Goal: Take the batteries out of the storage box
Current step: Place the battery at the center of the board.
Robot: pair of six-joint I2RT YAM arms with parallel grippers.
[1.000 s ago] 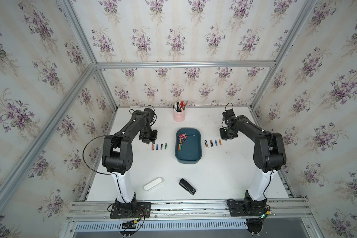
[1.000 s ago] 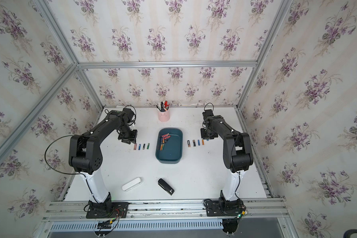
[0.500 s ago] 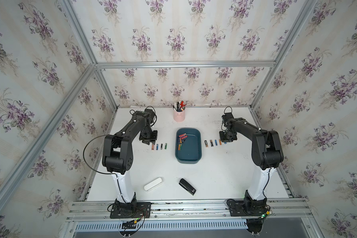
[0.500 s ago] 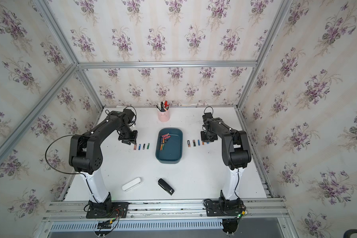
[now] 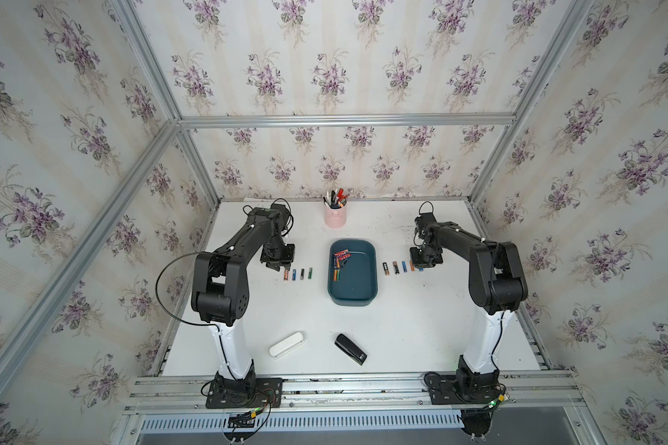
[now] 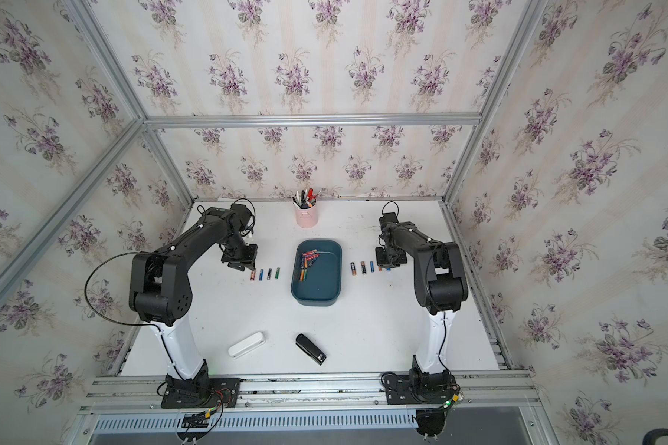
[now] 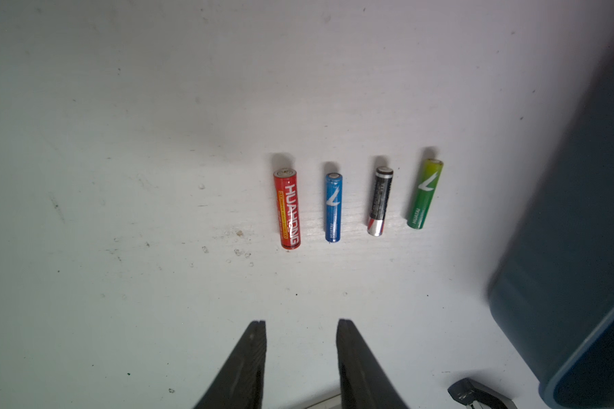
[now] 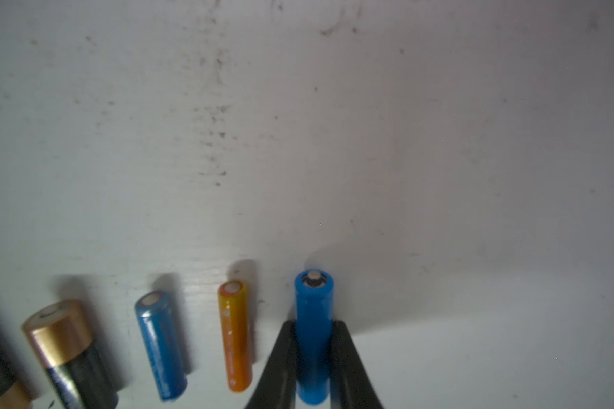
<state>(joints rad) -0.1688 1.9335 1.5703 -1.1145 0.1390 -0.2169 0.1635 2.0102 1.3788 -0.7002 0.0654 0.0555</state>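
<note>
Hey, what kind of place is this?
Probably a robot test cell, not a home: an aluminium frame holds floral wallpaper panels around a white table, and a left arm and right arm are bolted to its front rail.

White table [image 5: 421,308], storage box [image 5: 357,287], batteries [image 5: 294,274], pen cup [image 5: 335,217], stapler [image 5: 350,349], case [image 5: 286,345]

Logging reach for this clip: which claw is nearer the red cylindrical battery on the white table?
Left. The left claw hovers open near the red cylindrical battery; the right claw is beyond the dark teal plastic tray, gripping a blue cylindrical battery.
</note>
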